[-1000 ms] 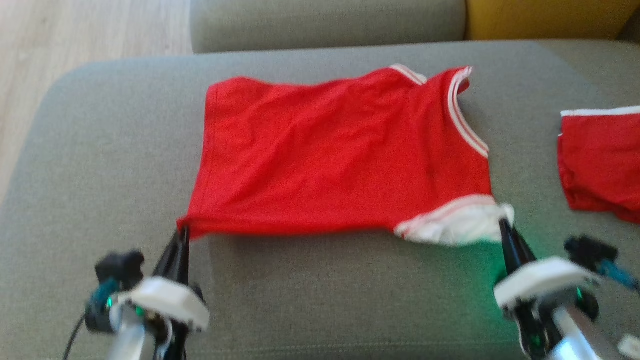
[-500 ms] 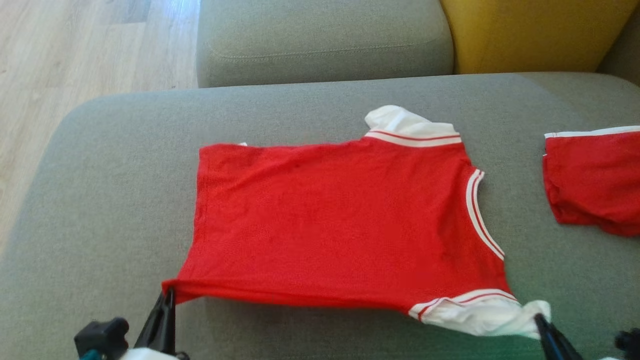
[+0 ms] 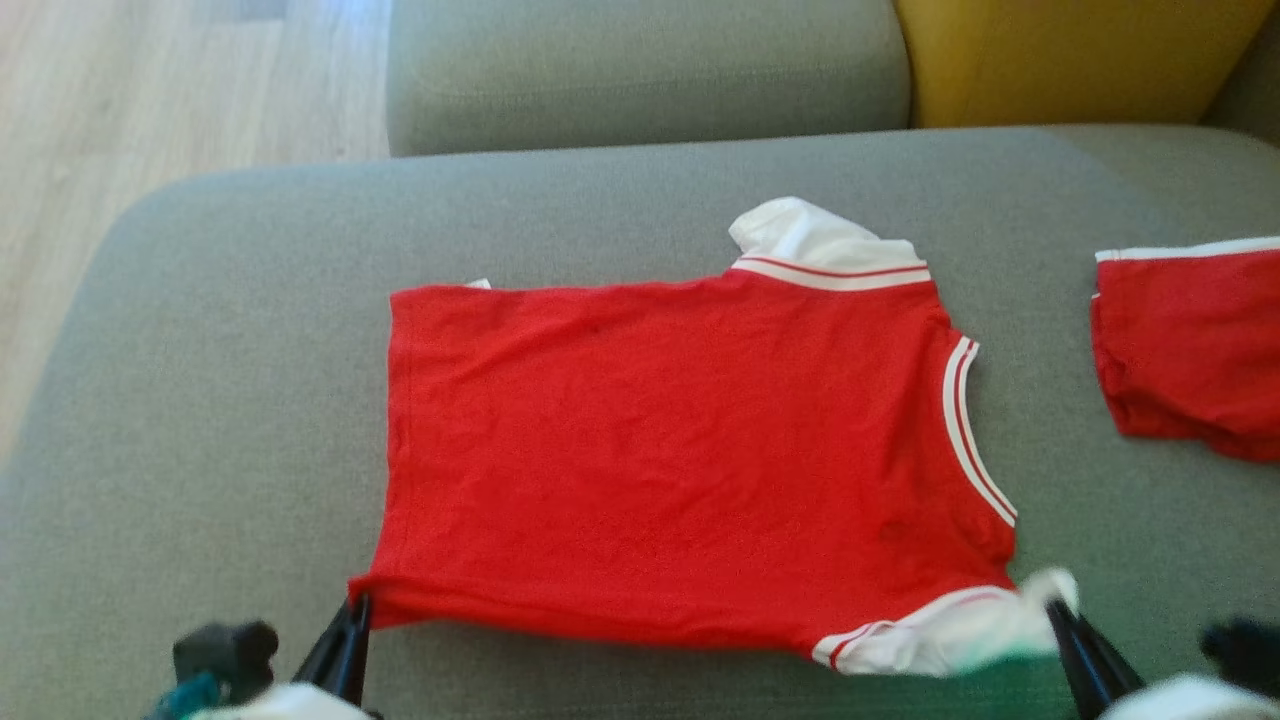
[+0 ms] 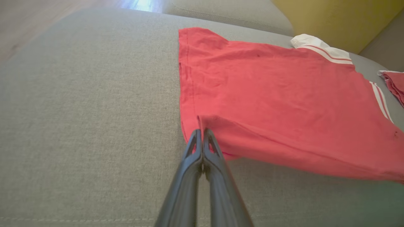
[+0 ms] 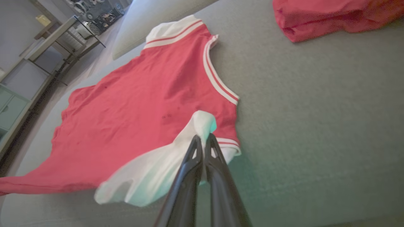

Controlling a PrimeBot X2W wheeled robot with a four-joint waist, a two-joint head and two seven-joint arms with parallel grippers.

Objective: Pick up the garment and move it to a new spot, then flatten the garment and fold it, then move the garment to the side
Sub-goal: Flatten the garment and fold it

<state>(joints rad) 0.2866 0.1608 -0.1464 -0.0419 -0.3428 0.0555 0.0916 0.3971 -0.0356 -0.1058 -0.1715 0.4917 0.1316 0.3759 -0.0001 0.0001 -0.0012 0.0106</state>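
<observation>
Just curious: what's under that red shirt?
Grey cushion shows around the shirt and beneath its near edge, which the left gripper and right gripper hold up. Anything under the flat middle is covered.

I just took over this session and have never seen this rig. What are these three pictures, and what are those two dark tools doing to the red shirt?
The wide picture comes from a camera on the robot's head, looking down at a grey sofa seat. The other two come from a camera on each wrist, looking along that arm's two long dark fingers. A red shirt with white trim lies spread on the seat. The left tool is shut on a near corner of its hem. The right tool is shut on its near white sleeve. A second red garment lies apart on the right.
</observation>
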